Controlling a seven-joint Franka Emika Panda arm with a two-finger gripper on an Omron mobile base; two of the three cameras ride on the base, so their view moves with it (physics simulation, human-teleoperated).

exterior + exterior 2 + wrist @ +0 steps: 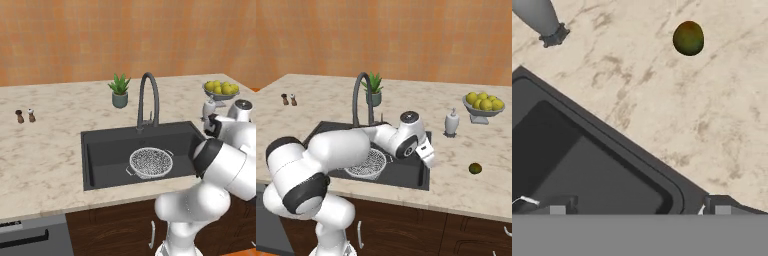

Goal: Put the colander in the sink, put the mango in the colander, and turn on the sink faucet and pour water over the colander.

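The colander, a speckled mesh bowl, sits upright on the floor of the dark sink. Behind the basin rises the gooseneck sink faucet, and no water shows at its spout. The mango, a small olive-green oval, lies on the counter right of the sink. My gripper hangs open and empty over the sink's right rim, a good way short of the mango.
A pale soap dispenser stands behind the mango. A grey bowl of yellow fruit is at the back right. A potted plant is behind the faucet, and two shakers stand far left.
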